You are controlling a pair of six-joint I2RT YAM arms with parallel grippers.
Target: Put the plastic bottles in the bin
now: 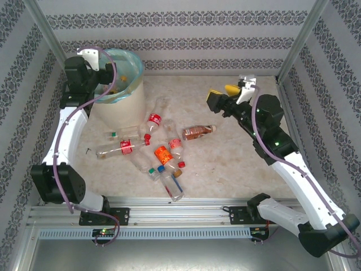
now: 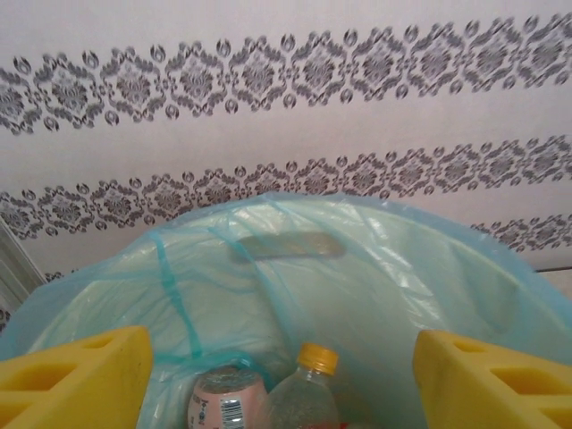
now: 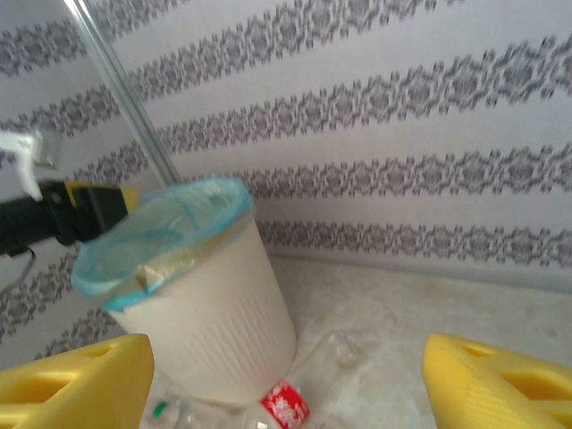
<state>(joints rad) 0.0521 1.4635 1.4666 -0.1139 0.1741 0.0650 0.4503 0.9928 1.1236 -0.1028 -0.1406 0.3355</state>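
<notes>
Left gripper [image 1: 108, 83]: hangs right over the mouth of the bin [image 1: 121, 110], which stands at the far left of the table [image 1: 237, 169]. From the left wrist, looks down into the blue-green bag [image 2: 402, 286] lining the bin, with the yellow fingers [image 2: 76, 380] spread wide and nothing between them. Down in the bag: a yellow-capped bottle [image 2: 304, 393] standing roughly upright, and a pink-labelled bottle [image 2: 228, 404] just to its left.

Right gripper [image 1: 223, 92]: raised above the table at the far right of centre, pointing left towards the bin and well apart from it. Fingers [image 3: 76, 384] parted wide, holding nothing. From the right wrist, faces the cream side of the bin, with the left gripper at the rim and a red-labelled bottle [image 3: 284, 408] lying at the foot of the bin.

Other bottles: lie scattered on their sides on the table in front of the bin, between the two arms.
- Long clear bottle [image 1: 120, 148], nearest the left arm.
- Orange-labelled bottle [image 1: 163, 153], in the middle of the heap.
- Brown-labelled bottle [image 1: 198, 131], off to the right of the rest.
- Blue-capped bottle [image 1: 171, 185], closest to the near edge.

None touched by either gripper. Behind it all, a patterned wall [image 1: 180, 34].
</notes>
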